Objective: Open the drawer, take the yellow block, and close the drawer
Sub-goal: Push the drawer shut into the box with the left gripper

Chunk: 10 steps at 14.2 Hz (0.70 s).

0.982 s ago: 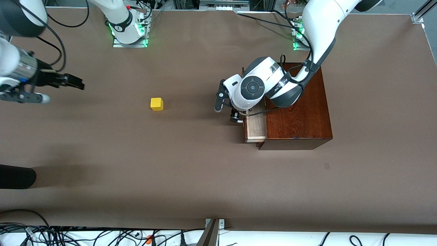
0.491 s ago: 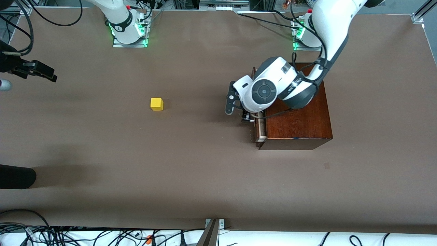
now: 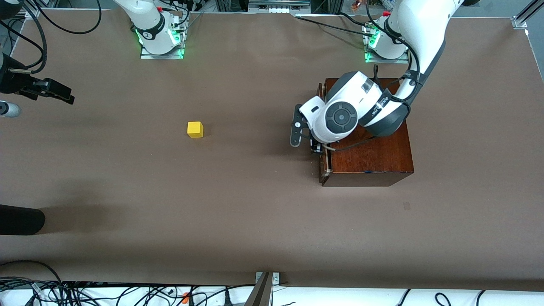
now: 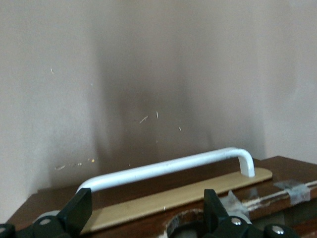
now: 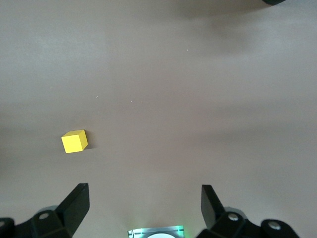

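The yellow block (image 3: 195,129) lies alone on the brown table, well toward the right arm's end from the dark wooden box (image 3: 374,155). It also shows in the right wrist view, the yellow block (image 5: 75,141) off to one side of the fingers. The drawer (image 3: 325,163) is pushed almost fully in, with only a thin pale strip showing. My left gripper (image 3: 315,147) sits at the drawer's front, open. Its fingers (image 4: 77,214) stand wide apart at the white handle (image 4: 168,166), pushing the drawer's front in. My right gripper (image 3: 61,93) hangs open and empty over the table's edge at the right arm's end.
A black rounded object (image 3: 21,219) juts in at the table's edge nearer the camera, at the right arm's end. Cables (image 3: 85,293) run along the near edge. The right arm's base (image 3: 159,36) and the left arm's base (image 3: 382,42) stand at the top.
The drawer has slid from well out to nearly flush with the box, my left gripper moving with its front. My right arm has drawn back toward its end of the table.
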Each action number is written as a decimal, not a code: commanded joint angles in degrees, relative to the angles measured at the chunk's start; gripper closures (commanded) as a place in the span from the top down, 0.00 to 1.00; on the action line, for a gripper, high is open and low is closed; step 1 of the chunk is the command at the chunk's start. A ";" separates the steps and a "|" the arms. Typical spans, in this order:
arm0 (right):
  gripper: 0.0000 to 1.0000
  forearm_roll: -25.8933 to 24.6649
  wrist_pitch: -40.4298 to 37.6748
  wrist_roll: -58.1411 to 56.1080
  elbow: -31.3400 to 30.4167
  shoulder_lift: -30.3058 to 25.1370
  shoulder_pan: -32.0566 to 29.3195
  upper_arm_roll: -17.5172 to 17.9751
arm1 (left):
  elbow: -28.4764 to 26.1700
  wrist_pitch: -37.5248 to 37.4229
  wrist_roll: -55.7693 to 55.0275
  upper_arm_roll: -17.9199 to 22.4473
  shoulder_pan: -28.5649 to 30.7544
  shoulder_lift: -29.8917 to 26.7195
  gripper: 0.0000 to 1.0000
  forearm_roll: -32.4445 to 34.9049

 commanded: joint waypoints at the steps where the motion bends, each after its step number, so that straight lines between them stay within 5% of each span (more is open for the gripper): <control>1: 1.00 -0.72 -0.64 0.05 1.37 0.13 -2.01 2.06 | -1.46 -1.48 0.91 -0.04 0.58 -1.83 1.00 3.26; 5: 1.00 -0.63 -0.47 0.31 1.99 0.22 1.40 -1.53 | -1.37 -1.57 0.99 0.05 0.58 -1.83 1.00 3.87; 10: 1.00 -0.72 0.15 0.49 1.99 0.22 1.50 -1.72 | -1.20 -1.74 0.55 0.05 -0.21 -1.83 1.00 7.21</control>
